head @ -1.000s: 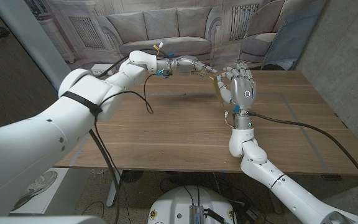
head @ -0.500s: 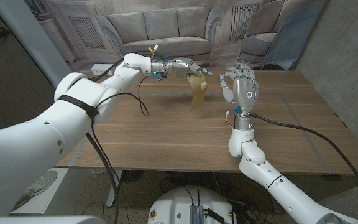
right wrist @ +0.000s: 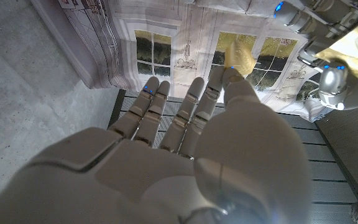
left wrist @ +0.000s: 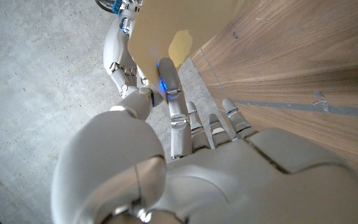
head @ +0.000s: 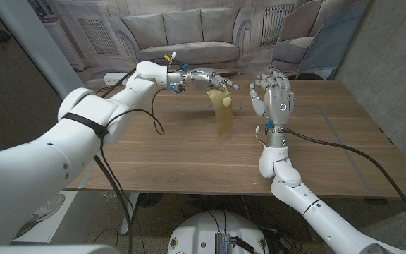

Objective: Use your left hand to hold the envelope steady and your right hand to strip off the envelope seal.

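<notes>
A tan envelope (head: 223,113) hangs above the table, pinched at its top edge by my left hand (head: 206,75), whose arm reaches in from the left. In the left wrist view the envelope (left wrist: 166,25) sits just beyond my left hand (left wrist: 191,155). My right hand (head: 273,99) stands raised to the envelope's right, fingers up, a short gap away. In the right wrist view my right hand (right wrist: 166,155) pinches a small yellowish seal strip (right wrist: 238,53) between thumb and fingertip. The envelope (right wrist: 356,37) and left hand (right wrist: 319,37) show off to the side.
The wooden table (head: 189,155) carries thin taped lines near its right side. A black cable (head: 162,116) dangles from my left arm. Behind the table are a printed sofa backdrop (head: 182,35) and a grey board (head: 330,49) leaning at the back right.
My left hand has drawn back to the left with the envelope, which came away from the right hand and now hangs broadside. The right hand has barely moved.
</notes>
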{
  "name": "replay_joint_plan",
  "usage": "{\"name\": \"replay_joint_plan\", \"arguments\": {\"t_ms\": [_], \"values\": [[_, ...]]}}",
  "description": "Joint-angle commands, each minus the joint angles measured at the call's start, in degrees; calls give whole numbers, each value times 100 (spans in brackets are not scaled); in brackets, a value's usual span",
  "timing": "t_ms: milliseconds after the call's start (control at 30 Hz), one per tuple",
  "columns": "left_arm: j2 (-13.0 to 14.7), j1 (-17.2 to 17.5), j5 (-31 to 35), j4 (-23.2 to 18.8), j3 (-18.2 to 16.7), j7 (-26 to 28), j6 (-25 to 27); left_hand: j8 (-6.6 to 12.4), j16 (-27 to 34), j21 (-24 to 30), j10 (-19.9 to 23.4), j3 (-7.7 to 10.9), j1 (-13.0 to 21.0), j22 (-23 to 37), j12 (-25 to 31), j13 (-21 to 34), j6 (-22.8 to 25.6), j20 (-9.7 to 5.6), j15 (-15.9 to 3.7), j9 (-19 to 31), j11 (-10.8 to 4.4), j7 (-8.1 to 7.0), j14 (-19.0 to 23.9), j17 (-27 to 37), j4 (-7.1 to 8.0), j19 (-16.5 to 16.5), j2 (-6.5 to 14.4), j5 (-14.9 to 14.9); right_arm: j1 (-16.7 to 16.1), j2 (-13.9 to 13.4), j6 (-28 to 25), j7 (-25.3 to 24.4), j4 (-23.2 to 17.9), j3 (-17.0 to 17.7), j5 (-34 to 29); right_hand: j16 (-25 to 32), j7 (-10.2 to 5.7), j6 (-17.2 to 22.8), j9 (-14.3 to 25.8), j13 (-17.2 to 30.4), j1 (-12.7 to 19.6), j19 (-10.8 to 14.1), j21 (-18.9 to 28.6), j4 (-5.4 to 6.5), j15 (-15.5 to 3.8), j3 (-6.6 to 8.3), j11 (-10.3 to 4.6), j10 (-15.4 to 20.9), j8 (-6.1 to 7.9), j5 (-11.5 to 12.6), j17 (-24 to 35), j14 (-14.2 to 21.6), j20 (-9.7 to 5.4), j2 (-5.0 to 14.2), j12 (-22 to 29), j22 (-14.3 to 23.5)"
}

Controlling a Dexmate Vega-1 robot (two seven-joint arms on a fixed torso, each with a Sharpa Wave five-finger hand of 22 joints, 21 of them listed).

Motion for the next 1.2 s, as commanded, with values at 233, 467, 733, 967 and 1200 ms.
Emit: {"name": "replay_joint_plan", "arguments": {"t_ms": [233,467,733,967,1200], "values": [[572,731,-337,-1460,77,93,476,55,-6,59,-17,26,-47,2,57,35,-39,-4,12,33,0,-28,-4,16,19,-65,23,11,87,-101,-193,13,-72,-152,20,-9,-70,36,926,28,-9,93,40,48,-1033,29,0,78,221,64,35,72,-255,19,41,12],[839,819,-281,-1915,308,316,584,25,-5,68,-16,29,-54,1,61,36,-34,-2,15,-42,12,-46,-2,21,18,-75,24,3,128,-122,-323,128,-93,-216,68,-7,-187,63,794,44,-91,118,59,71,-1018,2,5,101,179,89,38,104,-170,-45,36,8],[1118,874,-132,-2320,564,691,688,32,-2,81,-20,28,-55,1,60,36,-43,3,26,-54,7,-42,-2,28,11,-85,28,-12,156,-155,-289,90,-118,-229,184,-10,-148,59,717,54,-110,105,61,74,-1019,6,4,103,154,102,41,107,-169,-57,25,8],[1346,947,-58,-2659,692,927,778,33,3,95,-16,27,-64,1,65,37,-77,10,42,-62,16,-39,1,38,16,-91,37,-25,170,-191,-293,98,-138,-259,200,-12,-147,74,658,61,-117,102,65,71,-1021,14,0,112,143,112,44,113,-166,-59,20,8],[1628,1054,-30,-3114,791,1153,1000,31,7,106,-7,27,-63,1,72,38,-60,6,39,-97,18,-26,12,41,9,-93,38,-34,212,-214,-229,108,-111,-283,256,-16,-146,68,633,67,-123,101,68,67,-1019,17,-1,124,140,119,44,112,-162,-72,18,7]]}}
